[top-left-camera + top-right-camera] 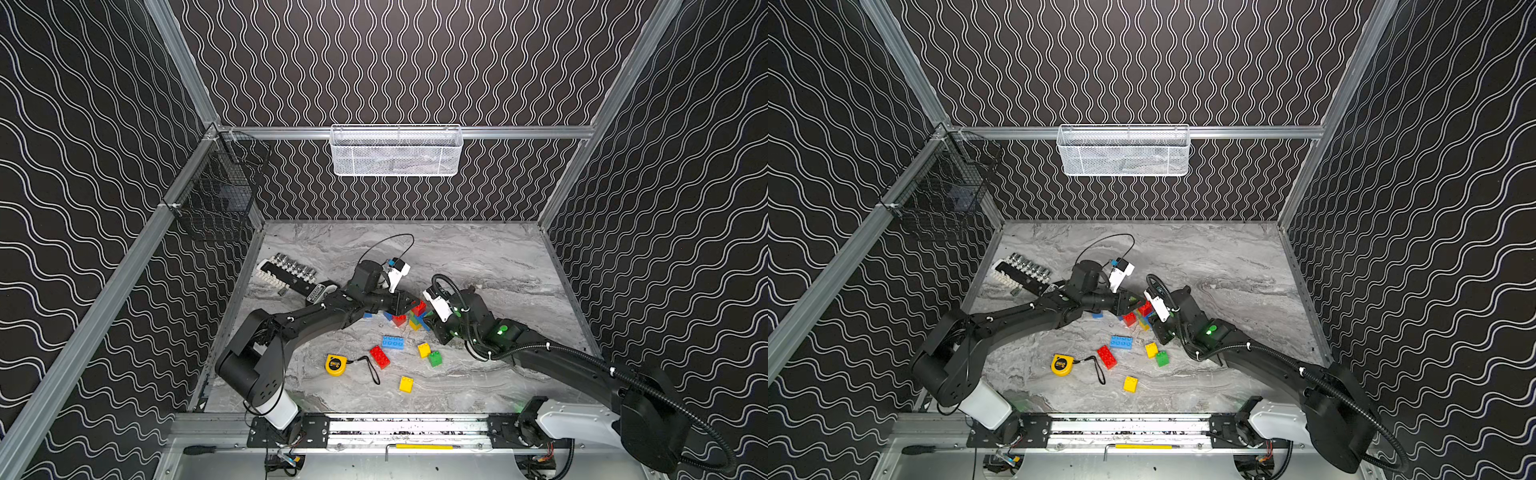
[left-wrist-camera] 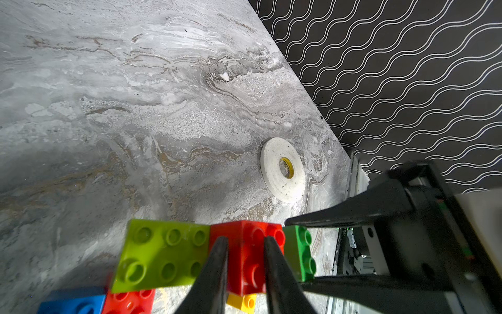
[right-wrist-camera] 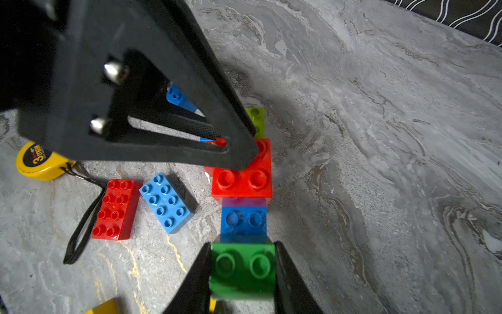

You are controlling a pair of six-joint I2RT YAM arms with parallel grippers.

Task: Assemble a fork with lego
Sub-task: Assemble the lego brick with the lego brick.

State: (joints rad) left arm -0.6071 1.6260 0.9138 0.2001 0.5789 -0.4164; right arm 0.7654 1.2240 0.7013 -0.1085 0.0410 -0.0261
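In a top view: lego assembly (image 1: 415,316), chunky studded plastic, lies beyond the round yellow tape measure (image 1: 336,365), between left gripper (image 1: 405,305) and right gripper (image 1: 430,323); loose bricks (image 1: 380,356) lie just beside the tape measure on the marbled table (image 1: 498,257). Left wrist view: left gripper's slim black fingers (image 2: 217,271) straddle the square red brick (image 2: 245,252); oblong lime brick (image 2: 163,255) touching it. Right wrist view: right gripper clamped on the square green brick (image 3: 243,269); blue brick (image 3: 243,220) sits between it and the red brick

The far right of the marble tabletop (image 1: 498,253) lies open. Toward the front, an oblong red brick (image 1: 380,356), a blue brick (image 1: 392,342) and a yellow tape measure (image 1: 335,365) stand in the way.
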